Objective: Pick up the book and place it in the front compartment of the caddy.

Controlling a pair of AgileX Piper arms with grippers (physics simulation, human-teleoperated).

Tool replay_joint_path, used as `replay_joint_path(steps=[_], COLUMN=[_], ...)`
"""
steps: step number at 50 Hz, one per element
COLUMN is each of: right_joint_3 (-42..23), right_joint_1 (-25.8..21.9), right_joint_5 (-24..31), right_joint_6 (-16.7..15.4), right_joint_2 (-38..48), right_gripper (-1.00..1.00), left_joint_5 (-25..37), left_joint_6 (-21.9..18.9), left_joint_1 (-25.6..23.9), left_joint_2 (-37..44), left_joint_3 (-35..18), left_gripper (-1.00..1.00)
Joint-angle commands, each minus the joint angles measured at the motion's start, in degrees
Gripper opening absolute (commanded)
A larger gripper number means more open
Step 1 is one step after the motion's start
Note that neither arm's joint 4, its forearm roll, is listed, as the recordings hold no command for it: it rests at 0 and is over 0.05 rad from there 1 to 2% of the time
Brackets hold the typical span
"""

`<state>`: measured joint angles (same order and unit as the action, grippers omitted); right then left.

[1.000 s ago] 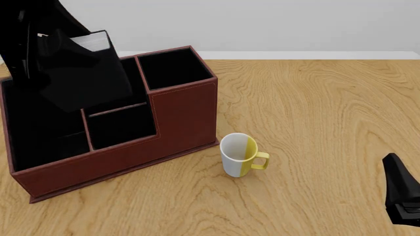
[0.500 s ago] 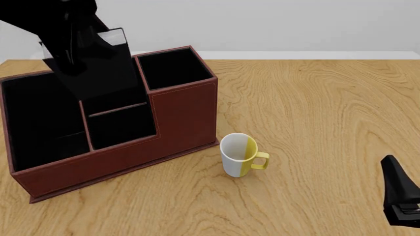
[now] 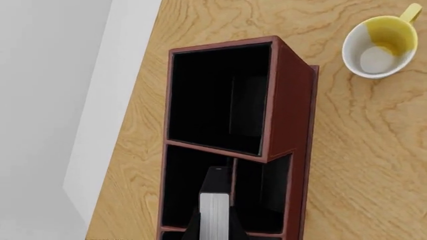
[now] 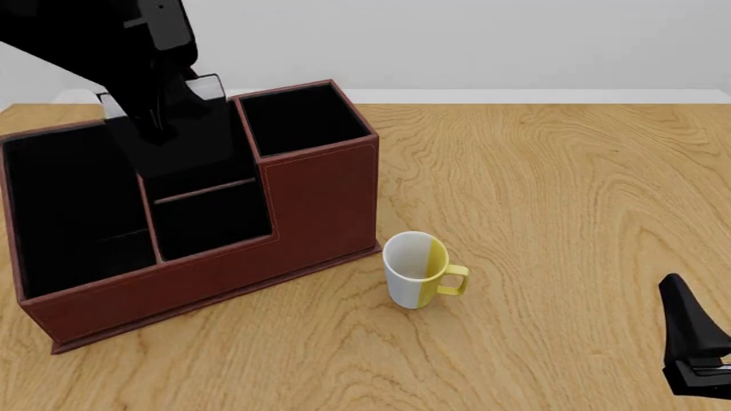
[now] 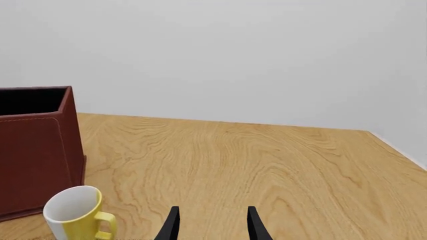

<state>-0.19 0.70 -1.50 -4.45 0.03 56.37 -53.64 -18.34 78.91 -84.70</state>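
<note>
The black book (image 4: 188, 133) hangs upright in my left gripper (image 4: 160, 98), which is shut on it, over the middle of the reddish-brown caddy (image 4: 325, 201). In the left wrist view the book's white page edges (image 3: 215, 216) sit above a divider between two of the caddy's (image 3: 295, 105) middle compartments. Whether the book's lower end is inside a compartment I cannot tell. My right gripper (image 4: 694, 347) is low at the near right, open and empty; its fingers (image 5: 172, 226) show spread in the right wrist view.
A white and yellow mug (image 4: 419, 271) stands just in front of the caddy's right corner; it also shows in the left wrist view (image 3: 380, 46) and the right wrist view (image 5: 78, 212). A pale wall runs behind the wooden table.
My left arm has swung the book from a tilted pose to upright and a little to the right over the caddy. My right gripper has sunk slightly.
</note>
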Motion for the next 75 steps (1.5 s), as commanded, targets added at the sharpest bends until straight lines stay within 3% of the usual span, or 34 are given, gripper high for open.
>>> replay_joint_path(steps=[1,26,51,52,67,75], right_joint_3=[0.1,0.2,0.2,0.2,0.2,0.2], right_joint_1=[0.1,-0.2,0.5,0.6,0.4,0.2], right_joint_5=[0.2,0.7,2.0,2.0,1.7,1.6], right_joint_6=[-1.1,-3.9,-5.0,-5.0,-4.8,-4.4], right_joint_2=[0.0,0.8,0.8,0.8,1.1,0.8], right_gripper=[1.0,1.0,1.0,1.0,1.0,1.0], left_joint_5=[-4.0,-11.0,-19.2,-20.0,-19.5,-16.6], left_joint_6=[-1.6,-1.8,-5.9,-6.4,-6.6,-3.8], left_joint_1=[1.4,2.2,8.2,8.5,9.2,5.7], left_joint_2=[2.8,10.7,18.0,18.1,17.6,11.9], left_joint_3=[0.4,1.3,3.0,3.2,2.1,1.3], left_gripper=[-1.0,-1.0,-1.0,1.0,1.0,1.0])
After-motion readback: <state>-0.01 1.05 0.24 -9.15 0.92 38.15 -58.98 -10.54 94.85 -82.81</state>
